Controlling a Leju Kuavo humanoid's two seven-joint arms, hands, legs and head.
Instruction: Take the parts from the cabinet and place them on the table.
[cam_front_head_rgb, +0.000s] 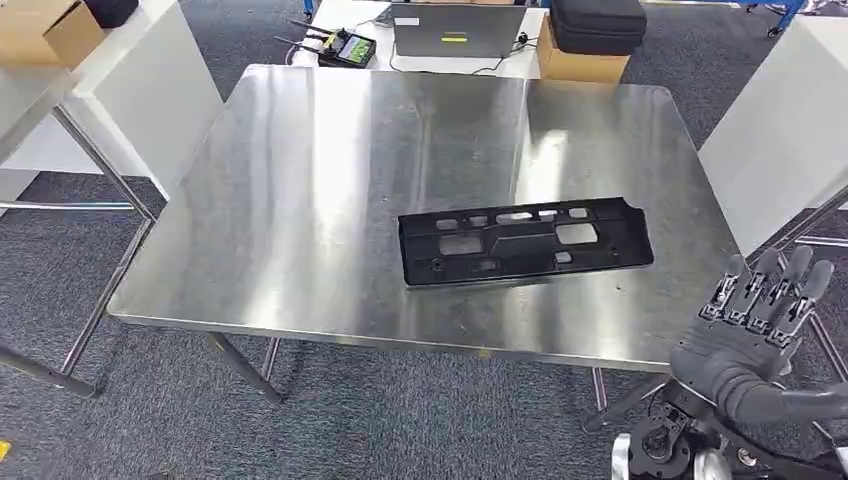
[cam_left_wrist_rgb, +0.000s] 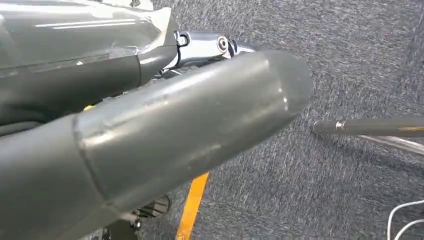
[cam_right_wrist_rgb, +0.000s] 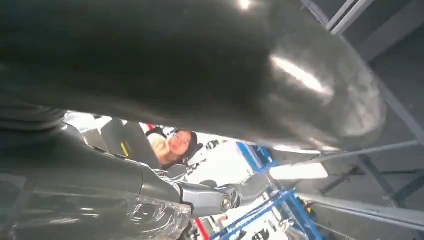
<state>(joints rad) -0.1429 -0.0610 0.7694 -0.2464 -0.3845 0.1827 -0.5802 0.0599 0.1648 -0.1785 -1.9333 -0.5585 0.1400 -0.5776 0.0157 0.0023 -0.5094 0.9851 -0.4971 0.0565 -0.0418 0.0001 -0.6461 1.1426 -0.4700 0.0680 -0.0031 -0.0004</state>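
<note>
The right hand (cam_front_head_rgb: 762, 305) stood off the near right corner of the steel table (cam_front_head_rgb: 300, 200), fingers (cam_front_head_rgb: 770, 280) raised, straight and slightly spread, with nothing between them; it touched neither the table nor the part. In the right wrist view its thick grey thumb (cam_right_wrist_rgb: 225, 65) ran across the picture, dark and blurred, with a metal finger link below it, and nothing lay in its hold there either. A person (cam_right_wrist_rgb: 172, 145) could be seen past the fingers, in the background.

The left hand (cam_left_wrist_rgb: 165, 130) appeared in the left wrist view as a thick grey thumb lying across the picture over grey carpet (cam_left_wrist_rgb: 350, 60), with a yellow floor stripe (cam_left_wrist_rgb: 192, 205) under it. The fingers were mostly hidden behind the thumb, so I could not tell how far that hand was open or whether it held anything.

No writing could be read anywhere: the labels on the green-and-black device (cam_front_head_rgb: 345, 47) and on the laptop (cam_front_head_rgb: 455, 28) at the far bench were too small to make out.

The black plastic part (cam_front_head_rgb: 525, 242), a long flat panel with rectangular cut-outs, lay flat on the table, in its right half and towards the near edge. It sat to the left of the right hand and a little further from the robot, apart from the fingers. A cardboard box (cam_front_head_rgb: 590, 62) with a black case (cam_front_head_rgb: 598, 22) on top stood beyond the far edge
</note>
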